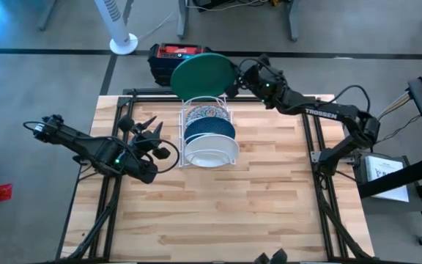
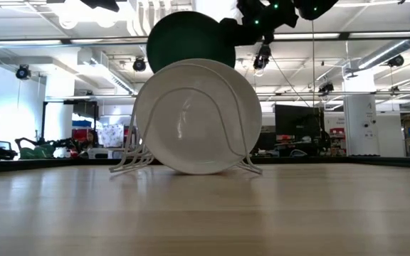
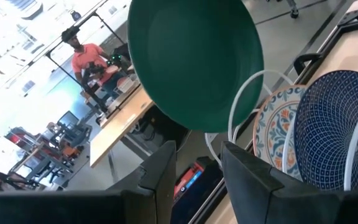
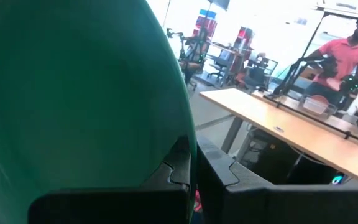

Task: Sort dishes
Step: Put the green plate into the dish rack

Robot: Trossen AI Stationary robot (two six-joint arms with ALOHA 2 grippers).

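A white wire rack (image 1: pixel 226 110) stands at the table's far middle. Three dishes stand on edge in it: a floral one (image 1: pixel 205 114) farthest, a blue speckled one (image 1: pixel 209 130), and a plain white one (image 1: pixel 212 152) nearest, which stands mid-picture in the low view (image 2: pixel 196 117). A green dish (image 1: pixel 201 75) hangs above the rack's far end, with my right gripper (image 1: pixel 234 78) shut on it. My left gripper (image 1: pixel 152 136) stands open left of the rack with nothing between its fingers; its wrist view faces the green dish (image 3: pixel 194 62). My right gripper pinches the green dish's rim (image 4: pixel 180 134) between its two fingers, at the edge toward the table's right. The fingers come in about level from the right. The dish is lifted clear and stands upright on edge, above and behind the rack (image 2: pixel 191 39).
A black and red case (image 1: pixel 176 53) sits past the table's far edge, and a fan base (image 1: pixel 123 44) stands on the floor. A person in a red shirt (image 4: pixel 348 53) is at a desk beyond the table. The bare wood of the table's near half (image 1: pixel 218 213) holds nothing.
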